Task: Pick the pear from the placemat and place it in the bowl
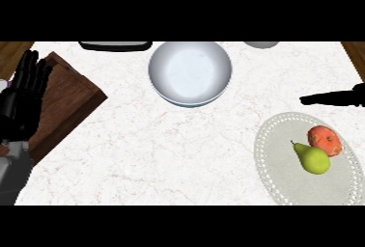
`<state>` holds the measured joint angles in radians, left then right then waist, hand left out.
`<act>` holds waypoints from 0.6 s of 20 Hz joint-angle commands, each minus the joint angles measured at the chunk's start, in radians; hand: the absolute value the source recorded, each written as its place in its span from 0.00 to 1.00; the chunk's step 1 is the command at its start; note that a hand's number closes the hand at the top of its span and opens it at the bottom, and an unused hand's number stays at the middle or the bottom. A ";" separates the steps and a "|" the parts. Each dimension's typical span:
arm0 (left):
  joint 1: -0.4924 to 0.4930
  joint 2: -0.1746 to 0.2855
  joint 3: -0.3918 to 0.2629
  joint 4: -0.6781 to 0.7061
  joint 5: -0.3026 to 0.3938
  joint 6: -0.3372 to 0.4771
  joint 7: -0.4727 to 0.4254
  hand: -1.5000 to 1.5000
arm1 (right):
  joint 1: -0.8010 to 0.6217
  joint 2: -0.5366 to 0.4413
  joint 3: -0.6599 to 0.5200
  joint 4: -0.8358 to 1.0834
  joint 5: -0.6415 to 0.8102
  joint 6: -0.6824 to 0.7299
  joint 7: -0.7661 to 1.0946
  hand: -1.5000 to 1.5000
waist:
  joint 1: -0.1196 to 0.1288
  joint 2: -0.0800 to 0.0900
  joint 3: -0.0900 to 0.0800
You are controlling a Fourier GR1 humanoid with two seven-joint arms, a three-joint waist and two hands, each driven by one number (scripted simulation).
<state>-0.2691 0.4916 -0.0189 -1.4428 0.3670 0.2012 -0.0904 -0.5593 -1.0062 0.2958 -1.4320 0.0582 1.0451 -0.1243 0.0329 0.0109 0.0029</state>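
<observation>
A green pear (312,158) lies on a round pale placemat (279,144) at the right, its stem pointing up-left. The pear touches a red-orange fruit (325,140) lying just behind it on the mat. A large white bowl (189,72) stands at the top centre of the counter. My right hand (333,98) enters from the right edge above the placemat, only dark straight fingers showing, apart from the pear. At the left edge my left hand (22,94) rests open, fingers up.
A dark wooden board (65,99) lies at the left under my left hand. A black tray edge (115,46) and a grey round object (261,44) sit at the top edge. White marble counter (164,149) stretches between bowl and placemat.
</observation>
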 commanded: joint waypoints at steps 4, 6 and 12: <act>0.014 -0.016 0.016 0.026 -0.007 -0.019 -0.022 0.50 | 0.034 0.043 0.122 0.077 0.167 0.011 -0.237 0.00 | -0.009 -0.002 -0.001; 0.042 0.008 0.034 -0.060 0.016 -0.016 0.036 0.50 | 0.058 0.031 0.138 0.114 0.211 -0.047 -0.302 0.00 | -0.003 -0.006 0.000; -0.003 0.015 0.053 -0.003 -0.014 -0.026 0.025 0.50 | 0.060 0.052 0.243 0.240 0.344 -0.187 -0.437 0.00 | -0.006 -0.001 0.000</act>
<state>-0.2633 0.4880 0.0126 -1.4508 0.3490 0.1907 -0.0778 -0.5218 -0.9682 0.4817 -1.2735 0.3233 0.8485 -0.3575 0.0251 0.0082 0.0020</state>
